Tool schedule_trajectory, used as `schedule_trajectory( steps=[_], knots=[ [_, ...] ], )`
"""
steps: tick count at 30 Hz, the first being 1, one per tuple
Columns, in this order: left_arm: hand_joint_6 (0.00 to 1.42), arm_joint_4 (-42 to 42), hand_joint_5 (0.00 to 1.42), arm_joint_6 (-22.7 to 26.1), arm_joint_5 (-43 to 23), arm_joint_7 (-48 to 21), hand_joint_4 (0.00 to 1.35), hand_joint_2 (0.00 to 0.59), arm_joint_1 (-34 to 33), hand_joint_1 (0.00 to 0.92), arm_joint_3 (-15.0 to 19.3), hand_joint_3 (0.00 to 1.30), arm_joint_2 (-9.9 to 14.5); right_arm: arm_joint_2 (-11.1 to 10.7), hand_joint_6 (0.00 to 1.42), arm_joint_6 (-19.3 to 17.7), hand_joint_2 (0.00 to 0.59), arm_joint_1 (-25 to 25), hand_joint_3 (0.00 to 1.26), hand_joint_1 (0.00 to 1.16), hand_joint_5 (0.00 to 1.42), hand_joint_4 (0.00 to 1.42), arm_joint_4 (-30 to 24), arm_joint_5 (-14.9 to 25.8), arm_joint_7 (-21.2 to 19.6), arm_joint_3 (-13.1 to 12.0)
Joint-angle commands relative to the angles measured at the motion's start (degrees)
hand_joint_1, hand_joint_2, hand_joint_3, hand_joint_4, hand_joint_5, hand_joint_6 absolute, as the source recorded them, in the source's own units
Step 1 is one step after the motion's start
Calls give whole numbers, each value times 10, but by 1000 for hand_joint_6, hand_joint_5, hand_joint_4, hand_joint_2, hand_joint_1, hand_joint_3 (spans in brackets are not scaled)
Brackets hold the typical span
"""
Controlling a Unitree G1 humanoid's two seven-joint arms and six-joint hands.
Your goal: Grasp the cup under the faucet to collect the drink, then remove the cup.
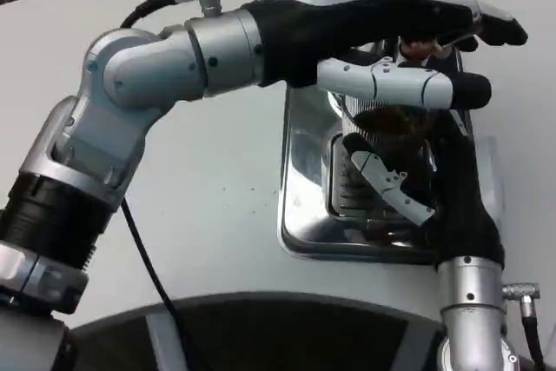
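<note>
Clear cup [391, 141] gripped by right hand [434, 188], below left hand [382, 32].

Robot test station, likely a lab: bare white round surface [217, 188], polished steel drip tray [300, 215] toward its right edge (cabling exposed along the forearms).

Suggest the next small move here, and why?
Probably hold steady until filling ends, then draw the cup back. The right robot hand grips the cup on the metal tray; dark drink is inside, and the left robot hand reaches over it.
</note>
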Motion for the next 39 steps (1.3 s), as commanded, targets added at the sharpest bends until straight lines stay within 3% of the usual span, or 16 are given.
schedule_trajectory(
  steps=[1,8,20,31,39],
  knots=[
    [248,-11,207,3,18,-22,173,142,34,0,-12,201,11,13,203,3,240,11,232,654,350,312,23,0,-12,5],
    [248,-27,214,7,14,-23,174,140,46,0,-5,194,19,16,242,-23,245,13,282,665,386,350,35,-1,-31,9],
    [278,-57,257,-2,-3,12,154,127,71,0,42,118,25,18,324,-59,252,23,366,667,476,426,36,1,-43,8],
    [311,-72,299,-46,-45,78,174,119,85,0,113,111,0,17,398,-65,253,27,423,669,540,487,33,-1,-46,7],
    [347,-80,340,-44,-59,85,225,112,76,0,126,145,-4,18,413,-67,257,30,433,674,547,494,31,0,-48,7]
  ],
)
